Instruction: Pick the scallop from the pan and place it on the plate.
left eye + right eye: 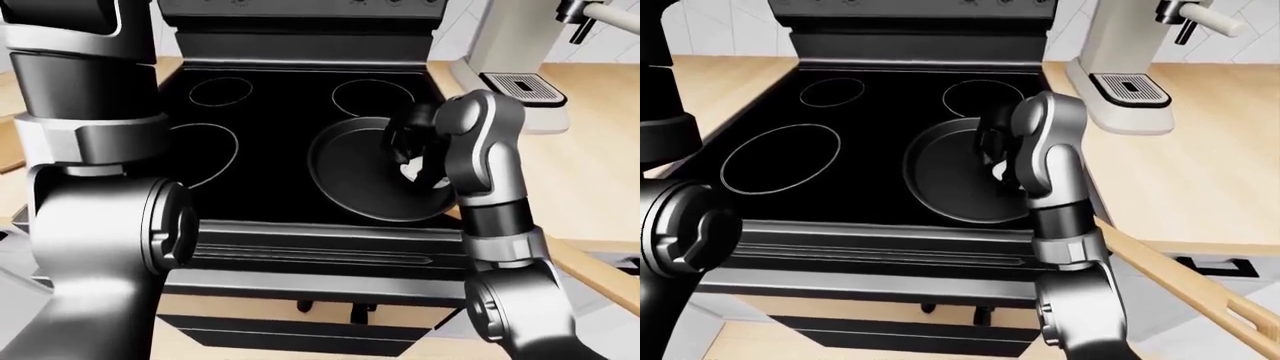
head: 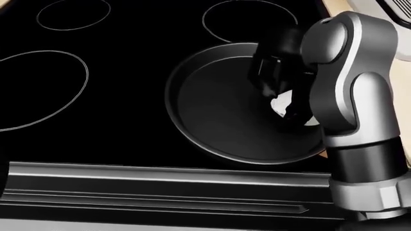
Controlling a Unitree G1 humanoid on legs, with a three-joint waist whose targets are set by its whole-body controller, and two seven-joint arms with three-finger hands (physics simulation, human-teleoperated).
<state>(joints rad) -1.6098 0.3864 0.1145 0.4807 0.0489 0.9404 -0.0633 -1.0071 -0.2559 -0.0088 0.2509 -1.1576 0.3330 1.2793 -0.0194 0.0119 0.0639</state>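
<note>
Scallop point(image 2: 281, 103): white, lying in the pan point(image 2: 218, 120) under the right hand point(image 2: 277, 79), mostly hidden by its dark fingers point(image 2: 264, 72); whether they are clamped on it or apart cannot be told. Pan: dark, round, on the black stove point(image 1: 260, 112), below the hand. Right forearm point(image 2: 350, 82): silver, just right of the hand, covering the pan's right rim. Coffee machine point(image 1: 1130, 60): on the wooden counter point(image 1: 1200, 157), well right of the hand. Left arm point(image 1: 90, 187): fills the left-eye view's left; its hand unseen.
</note>
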